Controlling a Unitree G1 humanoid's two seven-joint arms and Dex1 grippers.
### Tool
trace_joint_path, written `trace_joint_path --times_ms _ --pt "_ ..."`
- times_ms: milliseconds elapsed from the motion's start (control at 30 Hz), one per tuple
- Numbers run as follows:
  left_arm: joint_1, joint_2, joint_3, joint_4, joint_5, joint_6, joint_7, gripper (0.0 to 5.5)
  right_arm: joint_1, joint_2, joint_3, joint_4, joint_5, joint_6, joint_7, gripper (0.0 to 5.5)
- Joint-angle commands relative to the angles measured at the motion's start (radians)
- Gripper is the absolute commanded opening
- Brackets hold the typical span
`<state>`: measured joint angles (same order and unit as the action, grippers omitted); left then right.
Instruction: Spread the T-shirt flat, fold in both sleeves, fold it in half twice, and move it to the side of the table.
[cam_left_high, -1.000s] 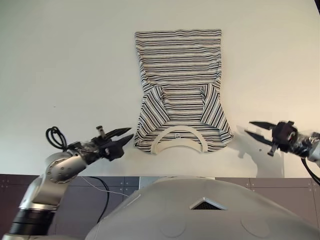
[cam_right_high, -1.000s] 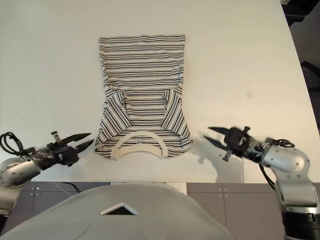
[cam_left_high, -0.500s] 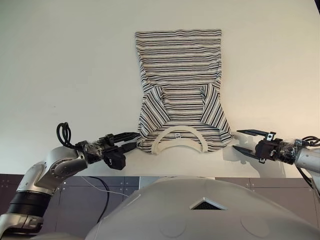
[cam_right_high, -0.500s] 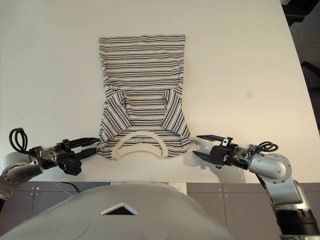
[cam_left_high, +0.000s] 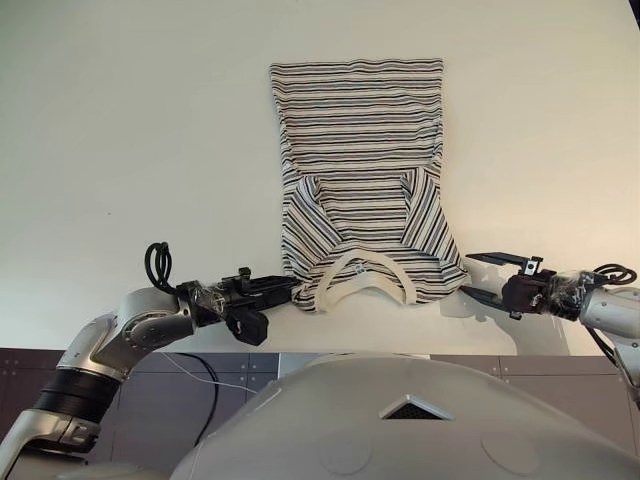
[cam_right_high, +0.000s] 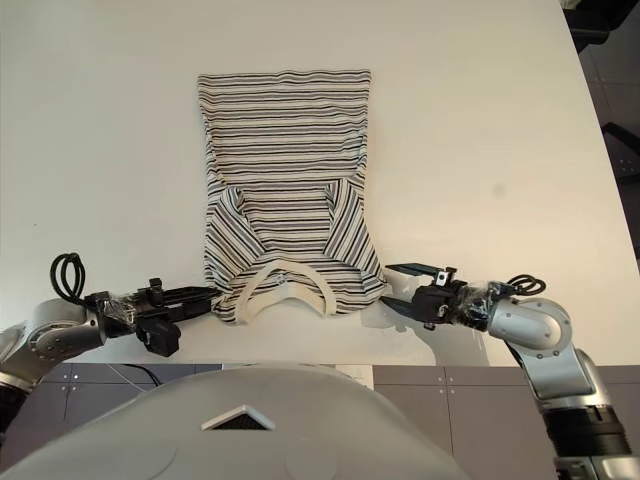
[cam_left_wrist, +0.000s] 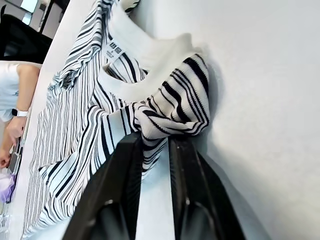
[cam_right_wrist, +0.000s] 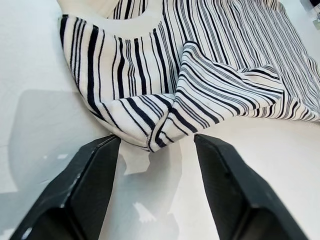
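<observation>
The striped T-shirt (cam_left_high: 360, 150) lies flat on the white tabletop (cam_left_high: 150, 120), hem at the far side and cream collar (cam_left_high: 362, 275) at the near side, close to the tabletop's near edge. The left sleeve (cam_left_high: 310, 215) and the right sleeve (cam_left_high: 425, 210) are both folded inward over the body of the garment. The left end effector (cam_left_high: 287, 289) sits low at the near left shoulder corner. In the left wrist view its fingers (cam_left_wrist: 130, 165) are drawn close together with a bunched fold of striped fabric pinched between them, and the collar band on that side is puckered. The right end effector (cam_left_high: 466, 275) is positioned at the near right shoulder corner. Its fingers (cam_right_wrist: 97, 165) are spread wide, one on each side of the corner's folded edge, and hold nothing. The corner fabric lies on the tabletop between them.
</observation>
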<state>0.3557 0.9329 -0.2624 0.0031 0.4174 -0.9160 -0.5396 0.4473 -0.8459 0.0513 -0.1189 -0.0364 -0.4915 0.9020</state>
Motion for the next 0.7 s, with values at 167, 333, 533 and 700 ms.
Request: trace_joint_path --times_ms 167,333,533,700 --pt "0.022 0.037 -0.007 0.070 0.069 0.039 -0.003 0.11 0.002 -0.056 0.015 0.028 -0.050 -0.088 0.005 2.74" --pt "0.028 0.043 -0.007 0.072 0.061 0.037 0.002 0.11 -0.062 -0.021 0.051 0.075 -0.160 -0.179 -0.065 2.74" --pt "0.023 0.055 -0.011 0.080 0.051 0.025 -0.005 0.11 -0.162 -0.001 0.088 0.175 -0.319 -0.326 -0.205 2.74" --pt "0.012 0.058 -0.009 0.081 0.012 0.036 -0.013 0.10 -0.168 -0.025 0.124 0.193 -0.322 -0.386 -0.229 2.34"
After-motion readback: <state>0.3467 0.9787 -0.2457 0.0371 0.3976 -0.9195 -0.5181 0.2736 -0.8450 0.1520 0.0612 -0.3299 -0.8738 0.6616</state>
